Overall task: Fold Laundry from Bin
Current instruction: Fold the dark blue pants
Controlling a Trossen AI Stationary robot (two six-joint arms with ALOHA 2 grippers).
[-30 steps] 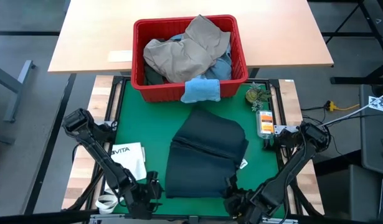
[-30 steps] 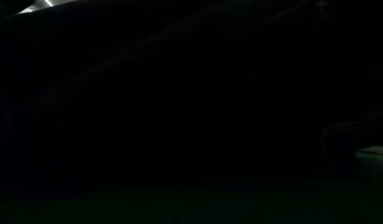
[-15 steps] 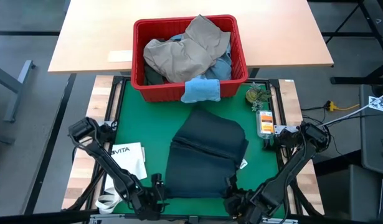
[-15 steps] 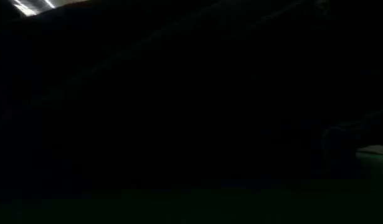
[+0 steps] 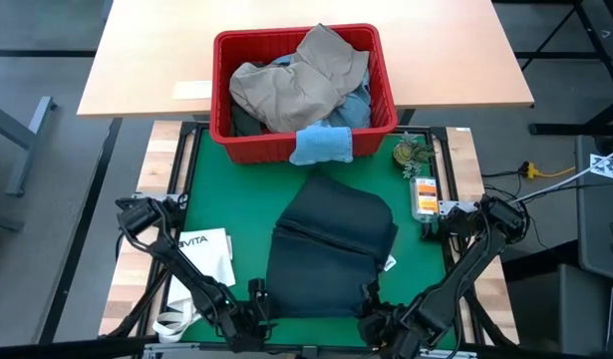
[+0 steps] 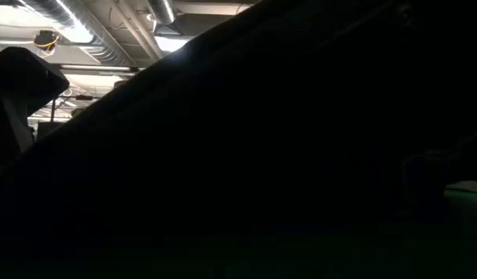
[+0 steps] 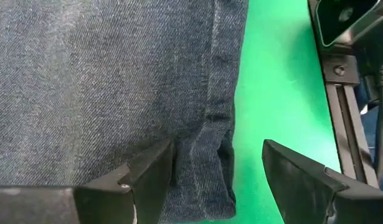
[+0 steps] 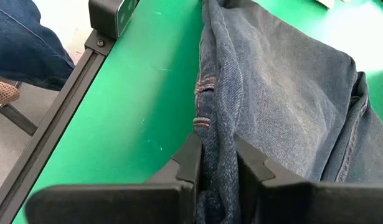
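Green matting (image 5: 226, 199) covers the work surface, with a tan tabletop (image 5: 156, 60) abutting its far edge. Near the front left corner lies a white tote bag (image 5: 201, 254) printed "VITA". At the front edge, left of centre, the left gripper (image 5: 254, 302) sits with its fingers (image 7: 151, 174) spread wide, one above the denim and one above the mat, straddling a hem corner of the dark navy jeans (image 5: 331, 249). These jeans lie folded at the centre of the surface. At the far edge, the red bin (image 5: 226, 125) straddles both surfaces and holds khaki trousers (image 5: 296, 80); a small light blue cloth (image 5: 321, 145) hangs over its front rim. At the front edge, right of centre, the right gripper (image 8: 218, 163) pinches a bunched fold of the jeans. Along the right edge lie a small green item (image 5: 411, 152) and an orange-labelled item (image 5: 424, 197). Dark cloth blocks most of the low view.
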